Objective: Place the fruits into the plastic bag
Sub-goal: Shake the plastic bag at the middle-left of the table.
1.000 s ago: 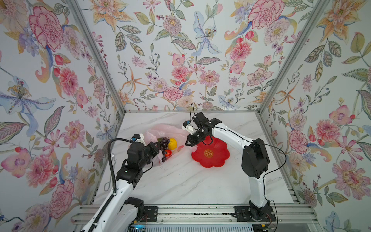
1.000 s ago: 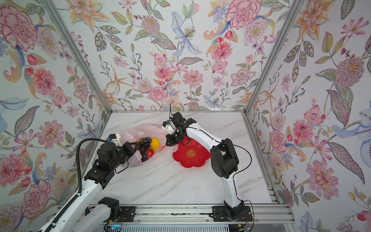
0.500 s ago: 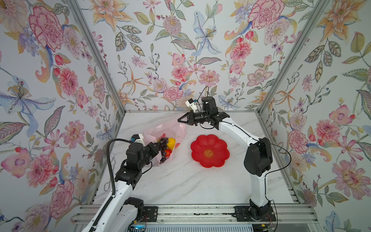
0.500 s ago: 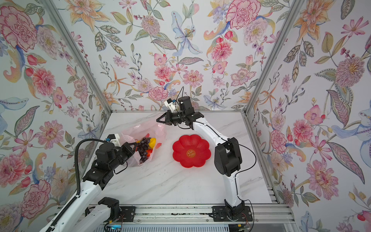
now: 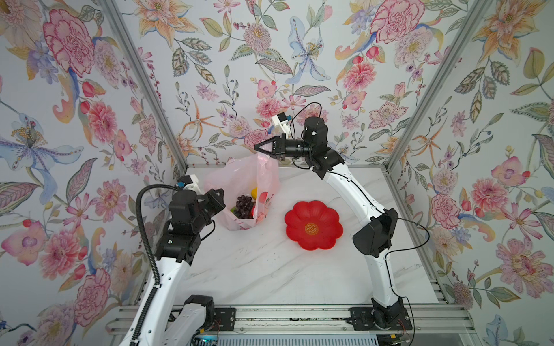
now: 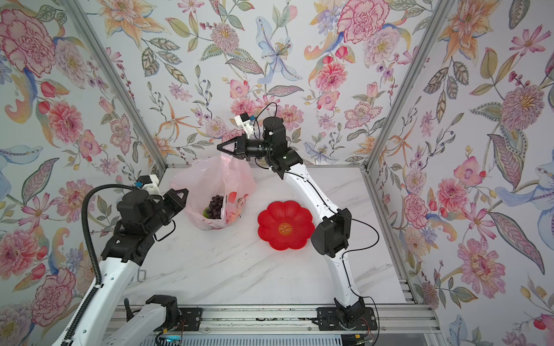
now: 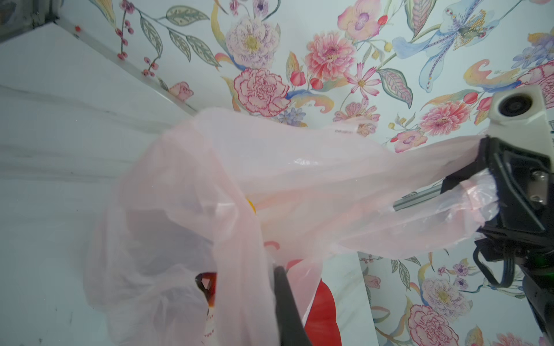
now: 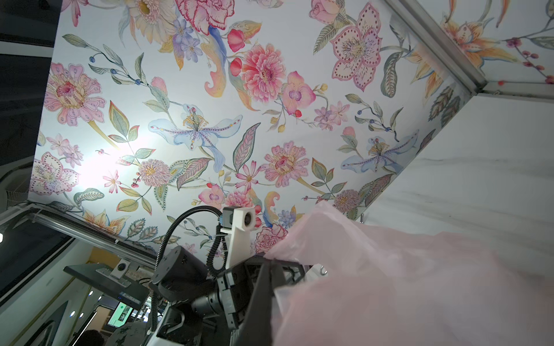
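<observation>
Beside the bag (image 5: 236,179), the plate (image 5: 299,215) lies bare. Left jaws pinch the bag's near rim; fruits (image 5: 244,206) (grapes (image 6: 216,206) uppermost) lie in its bottom. Above its far side, right jaws pinch a handle (image 5: 265,158). Keep the mouth up and taut so nothing spills.

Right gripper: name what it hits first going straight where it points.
Beyond the plastic bag it pinches, the right gripper likely reaches the floral side wall, passing above the left gripper; depth is unclear.
</observation>
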Tool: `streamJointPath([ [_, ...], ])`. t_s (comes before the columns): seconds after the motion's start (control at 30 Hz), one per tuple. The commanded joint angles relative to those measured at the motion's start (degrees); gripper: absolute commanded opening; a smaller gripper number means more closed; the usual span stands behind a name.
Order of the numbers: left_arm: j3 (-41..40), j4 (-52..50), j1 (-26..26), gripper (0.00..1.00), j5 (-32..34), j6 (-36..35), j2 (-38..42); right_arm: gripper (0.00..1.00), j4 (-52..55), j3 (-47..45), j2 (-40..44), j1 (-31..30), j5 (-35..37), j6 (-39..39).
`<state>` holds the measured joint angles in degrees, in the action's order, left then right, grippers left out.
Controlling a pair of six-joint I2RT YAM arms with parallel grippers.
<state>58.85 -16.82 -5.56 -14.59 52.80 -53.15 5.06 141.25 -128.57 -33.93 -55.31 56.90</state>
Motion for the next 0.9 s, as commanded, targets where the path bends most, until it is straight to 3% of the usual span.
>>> streamJointPath([
  [0.0, 7.6, -2.5, 1.6, 0.00, 0.0, -4.4, -2.0, 0.00, -3.8, 3.6, -1.6, 1.3, -0.1, 4.5],
  [0.2, 16.6, -1.9, 2.6, 0.00, -1.1, -3.9, -5.5, 0.00, -3.6, 3.5, -0.2, 3.5, 1.5, 4.0],
  [0.47, 19.3, 3.8, 2.5, 0.00, -6.4, 1.7, -8.2, 0.00, 3.5, -1.7, -0.8, 3.3, 1.7, -2.0],
  [0.67, 13.9, 1.2, 2.5, 0.00, -6.1, 0.4, -8.6, 0.00, 11.0, -3.7, -2.1, 1.3, 3.5, -8.2],
  [0.87, 8.3, 0.7, 2.5, 0.00, -3.3, -3.2, -12.3, 0.00, 12.9, -6.0, -3.3, 1.4, 5.0, -9.7],
])
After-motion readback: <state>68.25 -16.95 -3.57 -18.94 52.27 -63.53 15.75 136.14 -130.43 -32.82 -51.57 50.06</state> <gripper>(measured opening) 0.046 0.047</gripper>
